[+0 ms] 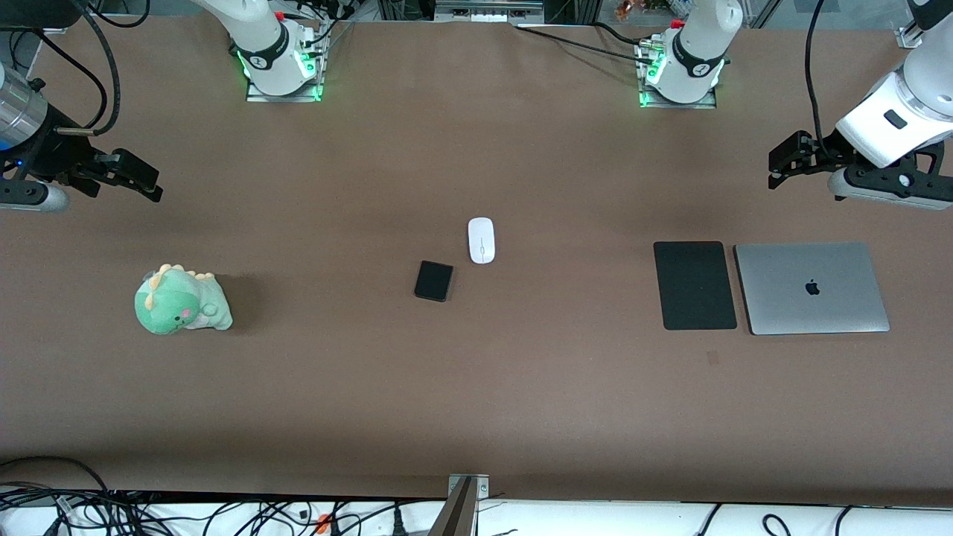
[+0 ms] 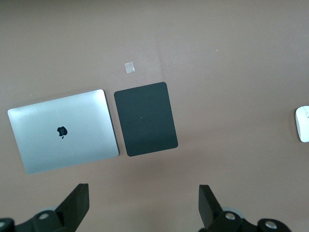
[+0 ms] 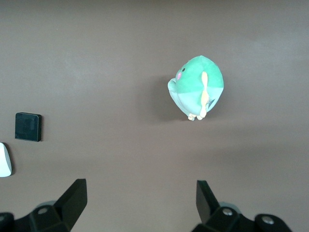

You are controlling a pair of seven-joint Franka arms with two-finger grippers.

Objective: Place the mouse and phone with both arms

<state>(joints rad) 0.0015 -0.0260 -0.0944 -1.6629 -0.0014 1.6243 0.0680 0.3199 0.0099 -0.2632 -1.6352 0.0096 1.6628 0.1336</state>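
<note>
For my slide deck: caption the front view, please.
Mouse and phone lie mid-table; both open end effectors, left and right, wait.

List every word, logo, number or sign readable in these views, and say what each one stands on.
No words or numbers can be read in any view.
Apple logo, a black bitten-apple sign with no text: on the lid of the closed silver laptop, beside the flat black rectangular mouse pad.
Small round marks on the white arm bases: too small to read.

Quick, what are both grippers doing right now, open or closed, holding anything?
Left gripper: jaws open, empty, up over the table near the laptop and mouse pad.
Right gripper: jaws open, empty, up over the table near the plush dinosaur.
</note>
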